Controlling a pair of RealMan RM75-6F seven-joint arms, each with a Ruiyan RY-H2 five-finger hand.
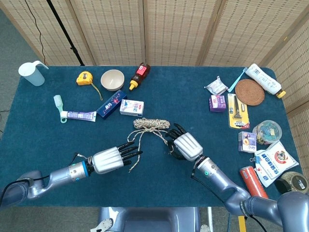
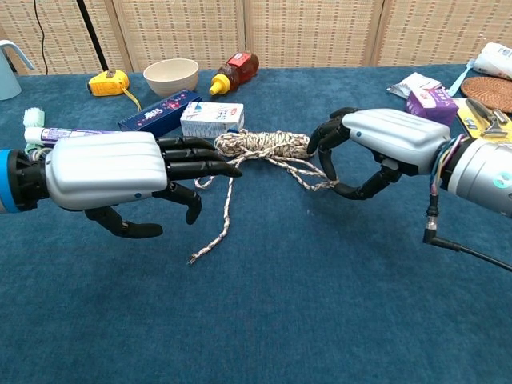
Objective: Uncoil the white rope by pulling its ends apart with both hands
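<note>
The white rope [image 1: 151,123] [image 2: 260,144] lies as a small coil at the middle of the blue table, with a loose tail [image 2: 216,232] trailing toward the front. My right hand [image 1: 186,145] [image 2: 386,141] is just right of the coil, its fingers and thumb curled in a ring around a strand drawn out to the right. My left hand [image 1: 112,159] [image 2: 108,170] hovers left of the tail with nothing in it. Its fingers [image 2: 200,165] stretch out and apart toward the rope, their tips over the loops on the coil's left side.
A white carton [image 1: 131,107] and a blue box [image 1: 110,104] lie just behind the coil. Farther back are a bowl [image 1: 112,79], a sauce bottle [image 1: 139,76] and a tape measure [image 1: 85,78]. Toothpaste [image 1: 79,116] lies at the left; several small items crowd the right edge.
</note>
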